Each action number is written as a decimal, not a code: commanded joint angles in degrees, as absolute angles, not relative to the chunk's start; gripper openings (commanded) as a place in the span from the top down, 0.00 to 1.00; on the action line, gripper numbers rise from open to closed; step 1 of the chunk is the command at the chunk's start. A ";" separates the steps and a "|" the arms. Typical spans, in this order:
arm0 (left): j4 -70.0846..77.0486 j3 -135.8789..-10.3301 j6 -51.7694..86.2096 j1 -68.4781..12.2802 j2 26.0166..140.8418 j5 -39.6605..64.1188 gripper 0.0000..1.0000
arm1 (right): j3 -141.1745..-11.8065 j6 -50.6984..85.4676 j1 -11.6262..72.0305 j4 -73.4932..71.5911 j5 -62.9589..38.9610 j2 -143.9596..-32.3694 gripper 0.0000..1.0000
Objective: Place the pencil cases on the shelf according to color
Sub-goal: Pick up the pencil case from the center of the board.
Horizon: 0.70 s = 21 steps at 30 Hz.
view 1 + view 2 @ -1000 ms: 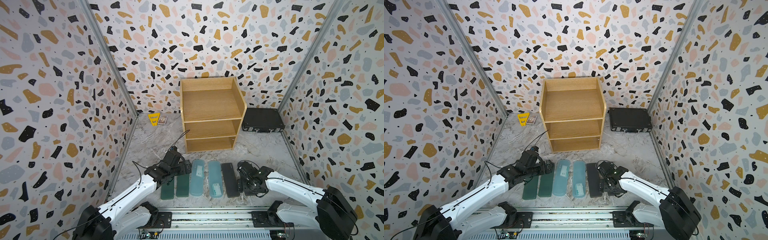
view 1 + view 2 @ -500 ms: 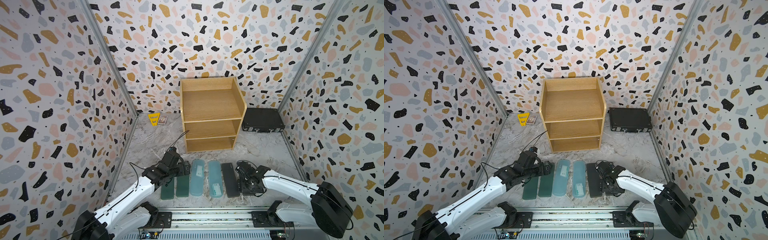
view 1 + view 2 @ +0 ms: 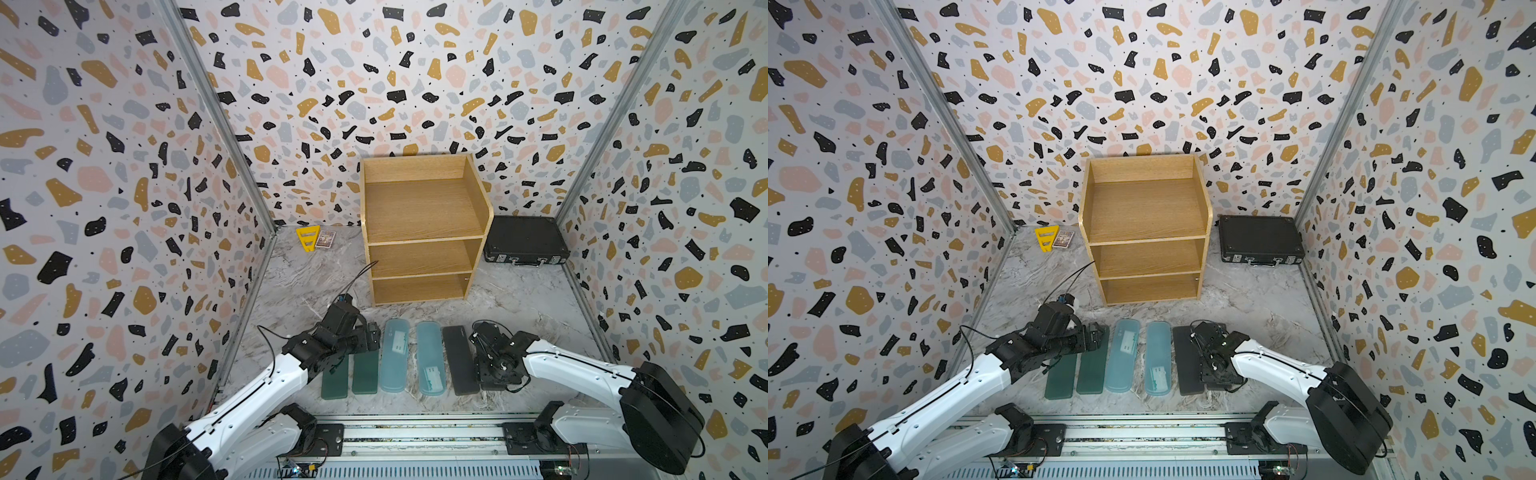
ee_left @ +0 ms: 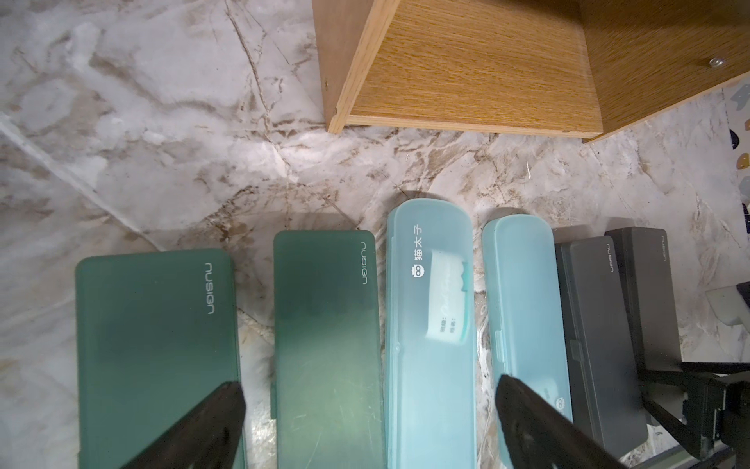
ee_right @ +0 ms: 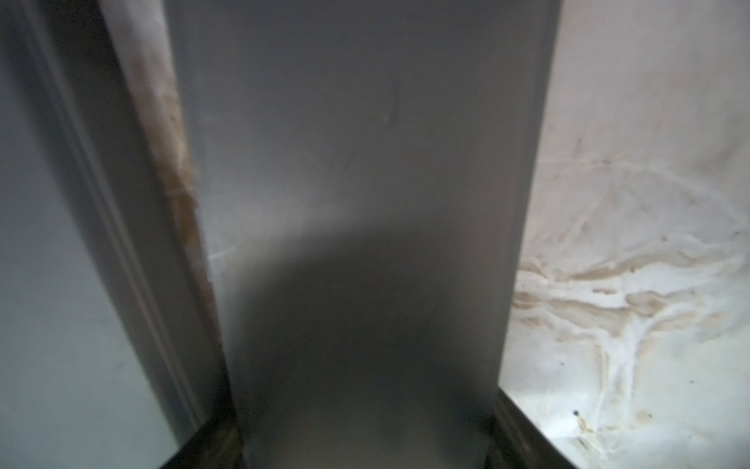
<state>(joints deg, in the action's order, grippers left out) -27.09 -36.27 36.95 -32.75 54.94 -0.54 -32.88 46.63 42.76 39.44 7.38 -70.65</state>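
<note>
Bare bench [image 3: 532,303] stays open between the shelf [image 3: 419,208] front and the cases [image 3: 395,357], which lie close-packed; the briefcase [image 3: 525,241] blocks beside the shelf.

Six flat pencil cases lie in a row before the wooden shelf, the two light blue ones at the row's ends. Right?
No. The two translucent light blue pencil cases lie in the middle, between the dark green pair and the dark grey pair; the left wrist view shows it. The rest holds.

Right tool [image 5: 361,422] has settled over the outer grey case [image 5: 365,162] — jaws drawn narrower (now flanking its long edges) — with the arm nudged slightly toward the row.
</note>
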 commanded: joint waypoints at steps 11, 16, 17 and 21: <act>-30.50 -39.96 37.27 -34.05 53.33 -2.97 0.00 | -36.02 44.71 43.07 50.60 9.61 -61.60 0.81; -32.89 -42.01 37.23 -34.94 52.02 -3.73 0.00 | -40.49 43.17 43.07 55.04 9.31 -59.42 0.91; -33.14 -42.31 37.32 -35.07 51.71 -3.84 0.00 | -41.17 42.80 43.08 55.60 9.17 -58.98 0.91; -34.25 -43.19 37.62 -35.38 50.20 -3.96 0.00 | -44.81 41.13 43.07 58.20 8.21 -57.51 0.93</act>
